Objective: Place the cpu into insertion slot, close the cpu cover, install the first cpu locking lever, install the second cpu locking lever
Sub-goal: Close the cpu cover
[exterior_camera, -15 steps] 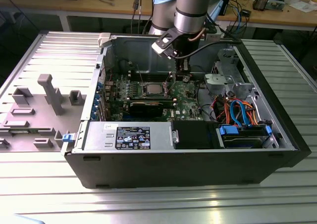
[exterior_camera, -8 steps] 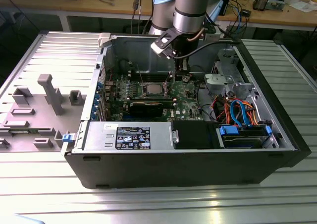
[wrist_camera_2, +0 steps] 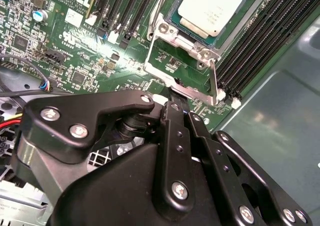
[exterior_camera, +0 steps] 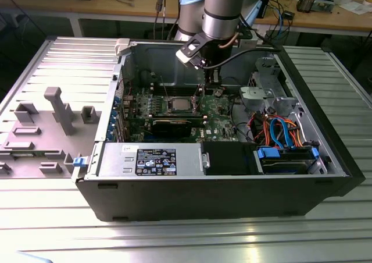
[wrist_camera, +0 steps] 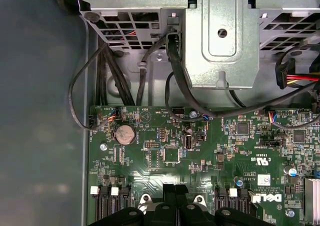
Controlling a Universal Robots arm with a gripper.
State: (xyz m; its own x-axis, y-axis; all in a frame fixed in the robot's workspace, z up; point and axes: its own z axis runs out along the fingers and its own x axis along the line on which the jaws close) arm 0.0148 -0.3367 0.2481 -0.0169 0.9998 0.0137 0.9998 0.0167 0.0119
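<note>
- Gripper [wrist_camera_2: 181,108], at the end of the arm, is lowered into the open computer case [exterior_camera: 203,196]; its black fingers [wrist_camera_2: 172,131] are seen pressed together in both wrist views, and nothing is pinched between them.
- Fingertips are placed at the outer edge of the open cpu cover, touching or just above its silvery rim.
- The cpu [wrist_camera_2: 212,8] is seated flat in the slot, its dull silver face upward.
- The cpu cover [wrist_camera_2: 200,48] is swung open away from the chip as a metal frame.
- A thin lever rod [wrist_camera_2: 213,78] is seen along the socket edge, beside the memory slots [wrist_camera_2: 255,41].
- The green motherboard [wrist_camera: 210,151] is shown beneath the gripper.
</note>
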